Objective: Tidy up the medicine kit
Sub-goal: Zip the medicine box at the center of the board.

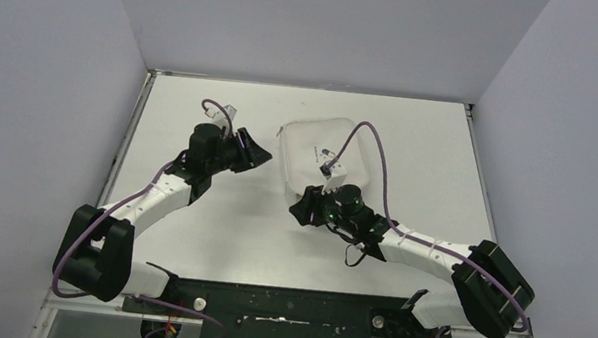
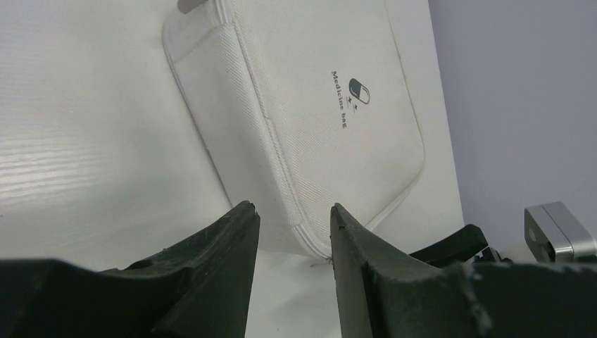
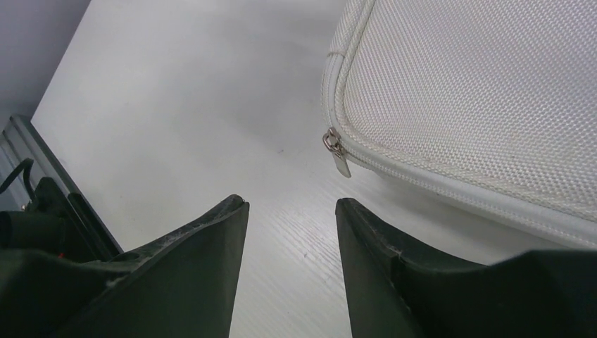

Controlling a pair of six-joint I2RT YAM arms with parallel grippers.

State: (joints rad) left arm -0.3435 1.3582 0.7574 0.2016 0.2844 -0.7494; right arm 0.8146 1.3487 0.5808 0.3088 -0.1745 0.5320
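The medicine kit [image 1: 303, 140] is a white fabric case with rounded corners, lying flat and zipped closed at the back middle of the table. Its lid carries a small dark pill logo [image 2: 359, 90]. My left gripper [image 1: 261, 155] hovers just left of the kit, open and empty, with the kit's near corner [image 2: 310, 105] showing beyond its fingertips. My right gripper [image 1: 298, 211] is off the kit's front-left corner, open and empty over bare table. The kit's weave [image 3: 479, 91] and its metal zipper pull [image 3: 336, 151] lie ahead and to the right of the right gripper [image 3: 290, 202].
Grey walls enclose the white table [image 1: 188, 233] on three sides. A dark metal rail [image 1: 265, 304] with the arm bases runs along the near edge. The right arm's purple cable [image 1: 372, 156] arches over the kit.
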